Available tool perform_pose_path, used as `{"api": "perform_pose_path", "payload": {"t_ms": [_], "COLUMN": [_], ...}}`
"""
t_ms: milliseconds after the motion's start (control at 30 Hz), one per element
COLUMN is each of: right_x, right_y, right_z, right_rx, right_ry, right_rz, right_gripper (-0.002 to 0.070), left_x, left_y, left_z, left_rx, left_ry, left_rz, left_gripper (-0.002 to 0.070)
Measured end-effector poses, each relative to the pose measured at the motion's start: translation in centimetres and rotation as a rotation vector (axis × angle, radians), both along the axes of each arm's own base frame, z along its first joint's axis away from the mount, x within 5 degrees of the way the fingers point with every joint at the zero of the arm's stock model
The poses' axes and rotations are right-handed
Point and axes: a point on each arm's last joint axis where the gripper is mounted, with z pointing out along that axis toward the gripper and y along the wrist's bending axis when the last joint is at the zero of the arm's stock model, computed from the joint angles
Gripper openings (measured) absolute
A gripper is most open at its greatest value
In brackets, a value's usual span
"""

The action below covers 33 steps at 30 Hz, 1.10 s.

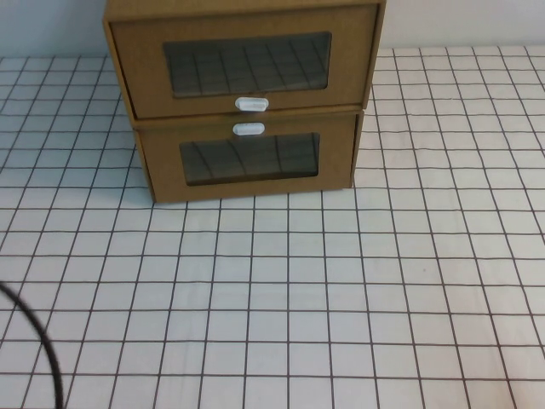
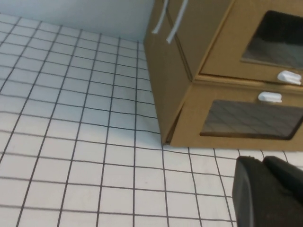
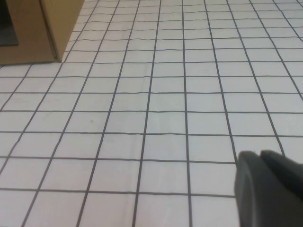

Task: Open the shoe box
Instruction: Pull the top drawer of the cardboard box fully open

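Two brown cardboard shoe boxes (image 1: 345,77) with dark windowed fronts sit stacked at the far side of a white table gridded with dark lines (image 1: 341,298), a little to the robot's left of centre. Each front carries a small white plastic handle, the upper handle (image 1: 251,104) just above the lower handle (image 1: 249,129), both lying lengthways from side to side. Both fronts look closed. The left gripper (image 2: 262,163) hangs low over the table, fingers pressed together and empty, with both handles ahead of it. The right gripper (image 3: 260,156) is likewise clenched on nothing and faces only a box corner, so the left arm is probably nearer.
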Motion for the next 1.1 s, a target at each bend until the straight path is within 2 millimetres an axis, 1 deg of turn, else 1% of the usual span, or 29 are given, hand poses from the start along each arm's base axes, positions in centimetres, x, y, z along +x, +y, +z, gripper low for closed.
{"api": "perform_pose_path", "payload": {"t_ms": [67, 167, 233, 267, 367, 433, 533, 667, 767, 867, 1000, 1100], "right_x": [0.0, 0.0, 0.0, 0.0, 0.0, 0.0, 0.0, 0.0, 0.0, 0.0, 0.0, 0.0], "right_y": [0.0, 0.0, 0.0, 0.0, 0.0, 0.0, 0.0, 0.0, 0.0, 0.0, 0.0, 0.0], "right_z": [0.0, 0.0, 0.0, 0.0, 0.0, 0.0, 0.0, 0.0, 0.0, 0.0, 0.0, 0.0], "right_rx": [0.0, 0.0, 0.0, 0.0, 0.0, 0.0, 0.0, 0.0, 0.0, 0.0, 0.0, 0.0], "right_ry": [0.0, 0.0, 0.0, 0.0, 0.0, 0.0, 0.0, 0.0, 0.0, 0.0, 0.0, 0.0], "right_rz": [0.0, 0.0, 0.0, 0.0, 0.0, 0.0, 0.0, 0.0, 0.0, 0.0, 0.0, 0.0], "right_gripper": [-0.0013, -0.0013, -0.0014, -0.0013, -0.0013, -0.0013, -0.0013, -0.0013, -0.0013, -0.0013, -0.0013, -0.0013], "left_x": [1.6, 4.7, 7.1, 8.5, 12.4, 15.2, 19.0, 23.7, 26.9, 29.5, 32.3, 33.8], "left_y": [-0.7, -2.0, -3.1, -3.6, -5.2, -6.3, -7.6, -9.0, -9.9, -10.6, -11.4, -12.0], "left_z": [2.0, 5.0, 7.1, 7.6, 10.5, 11.9, 13.3, 14.0, 13.7, 13.2, 12.0, 10.9], "left_rx": [0.063, 0.125, 0.16, 0.17, 0.217, 0.247, 0.277, 0.303, 0.303, 0.299, 0.285, 0.257], "left_ry": [0.035, 0.072, 0.077, 0.091, 0.062, 0.052, 0.05, 0.07, 0.082, 0.078, 0.073, 0.072], "left_rz": [-0.069, -0.188, -0.269, -0.3, -0.38, -0.42, -0.467, -0.514, -0.538, -0.545, -0.552, -0.571], "left_gripper": [-0.0002, -0.0002, -0.0002, -0.0002, -0.0002, -0.0002, -0.0002, -0.0002, -0.0002, -0.0002, -0.0002, -0.0002]}}
